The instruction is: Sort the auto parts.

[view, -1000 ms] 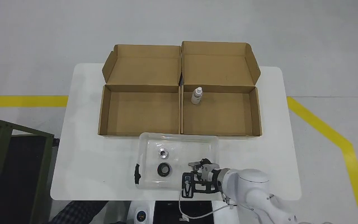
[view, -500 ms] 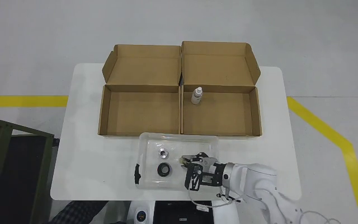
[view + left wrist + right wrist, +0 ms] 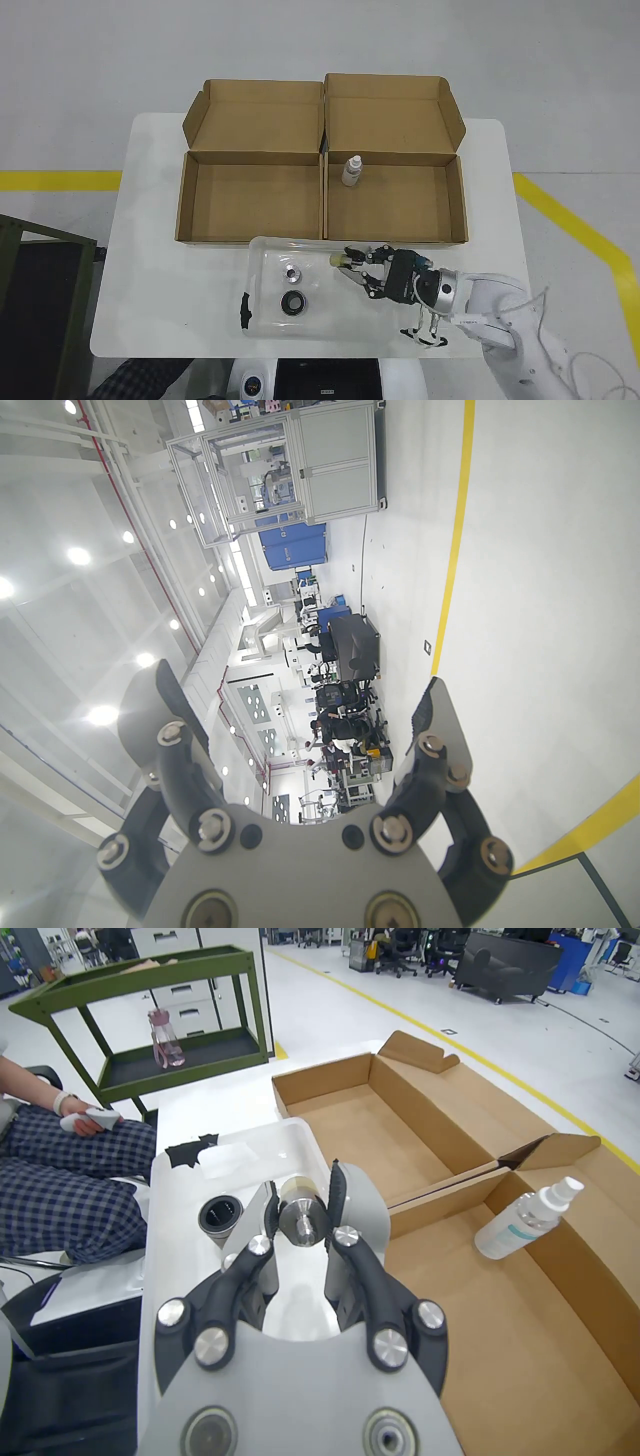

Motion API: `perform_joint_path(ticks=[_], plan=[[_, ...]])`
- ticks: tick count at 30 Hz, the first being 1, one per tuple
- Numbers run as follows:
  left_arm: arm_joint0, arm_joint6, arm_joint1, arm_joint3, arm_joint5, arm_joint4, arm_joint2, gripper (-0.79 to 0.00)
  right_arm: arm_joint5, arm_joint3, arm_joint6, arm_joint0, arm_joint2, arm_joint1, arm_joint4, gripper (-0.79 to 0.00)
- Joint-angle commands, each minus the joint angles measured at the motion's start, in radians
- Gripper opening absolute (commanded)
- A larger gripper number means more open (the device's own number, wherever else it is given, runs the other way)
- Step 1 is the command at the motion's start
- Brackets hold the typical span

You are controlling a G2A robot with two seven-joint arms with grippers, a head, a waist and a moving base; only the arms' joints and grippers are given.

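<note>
Right pincer (image 3: pixel 302 1200) pinching metal part (image 3: pixel 298 1224), above tray (image 3: pixel 262 318) far edge. Left pincer (image 3: pixel 299 680) spread. Step: carrying. Next, I'd guess: swing past tray over box with spray bottle, release.

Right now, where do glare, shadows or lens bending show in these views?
Left wrist view: ceiling lights flare into haze beside the left gripper; the yellow floor line bows. Right wrist view: the clear tray shines at its rim beyond the metal part. Top view: even light, soft shadows in the cardboard boxes.
</note>
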Motion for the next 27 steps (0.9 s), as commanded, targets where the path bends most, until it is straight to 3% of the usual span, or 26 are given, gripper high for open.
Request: perform_joint_path(ticks=[1,11,27], plan=[[0.000,0.000,0.000,0.000,0.000,0.000,0.000,0.000,0.000,0.010,-0.016,0.001,0.023,0.002,0.056,-0.785],[0.000,0.000,0.000,0.000,0.000,0.000,0.000,0.000,-0.007,0.034,-0.025,0.014,0.094,0.009,0.213,-0.785],[0.000,0.000,0.000,0.000,0.000,0.000,0.000,0.000,0.016,0.074,0.004,0.061,0.096,0.012,0.305,-0.785]])
